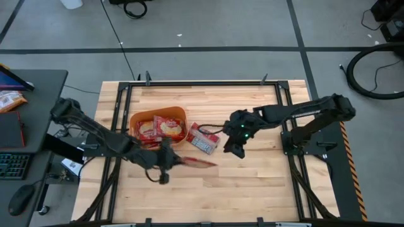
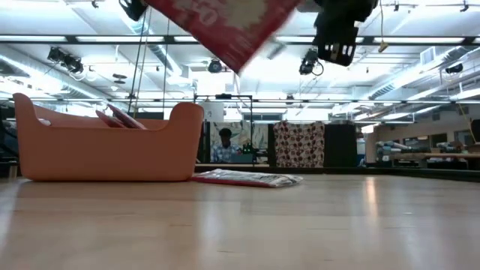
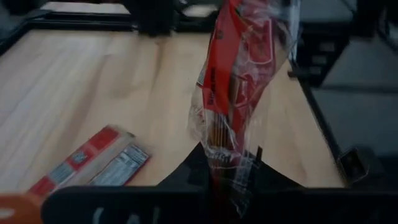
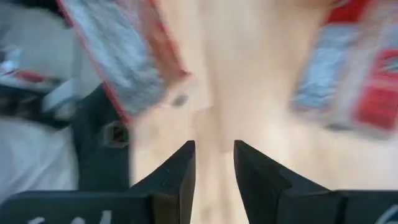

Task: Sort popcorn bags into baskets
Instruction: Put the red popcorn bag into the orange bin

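My left gripper [image 1: 169, 161] is over the near middle of the table, shut on a red and clear popcorn bag [image 1: 197, 162] that shows high up in the low view [image 2: 225, 26]. An orange tub [image 1: 158, 126] stands left of centre with several bags [image 1: 165, 128] lying inside. One more bag lies flat on the table just right of the tub, also seen in the low view [image 2: 247, 178]. My right gripper [image 4: 214, 162] hovers at its right side [image 1: 235, 144], open and holding nothing. My left gripper pinches the popcorn bag between its two fingers at one end [image 3: 225, 163], coming roughly level from the table's left. The bag sticks out past the fingertips toward the table's right, standing on edge and tilted. It is lifted clear of the table.
The table is a wooden top inside a black frame [image 1: 208, 82]. Bare wood [image 1: 252, 183] lies near and right of the held bag. The right arm's base [image 1: 303, 142] stands at the right edge. A desk with a keyboard [image 1: 12, 165] sits beyond the left edge.
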